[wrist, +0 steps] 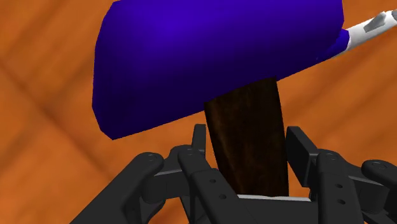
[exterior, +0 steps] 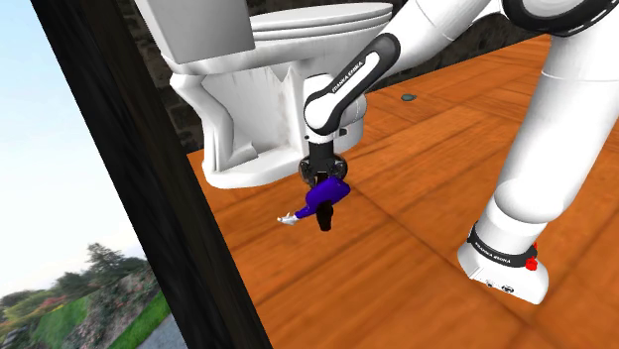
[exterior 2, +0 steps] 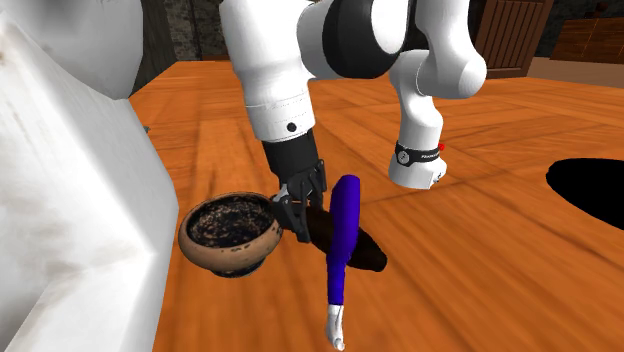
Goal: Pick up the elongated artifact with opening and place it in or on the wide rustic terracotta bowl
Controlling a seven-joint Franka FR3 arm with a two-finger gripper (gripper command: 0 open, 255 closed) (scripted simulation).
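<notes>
The elongated artifact has a deep blue body (exterior 2: 343, 232) ending in a white tip (exterior 2: 335, 325), and a dark brown stem (exterior 2: 355, 248) crossing it. My gripper (exterior 2: 300, 205) is open around that brown stem (wrist: 248, 146), with one finger (wrist: 299, 147) on each side, not touching it. The blue body (wrist: 210, 57) lies just beyond the fingertips. In the shoulder view the gripper (exterior: 320, 183) points down over the wooden floor with the blue body (exterior: 324, 197) under it. The terracotta bowl (exterior 2: 230, 250), dark inside, stands on the floor right beside the gripper, on the toilet's side.
A white toilet (exterior: 260, 94) stands close behind the gripper, and its base (exterior 2: 60, 210) is next to the bowl. The arm's base (exterior: 504, 260) rests on the wooden floor (exterior: 417, 198). A dark wall edge (exterior: 129, 188) borders the shoulder view's left. A black area (exterior 2: 590, 187) lies at the second exterior view's right.
</notes>
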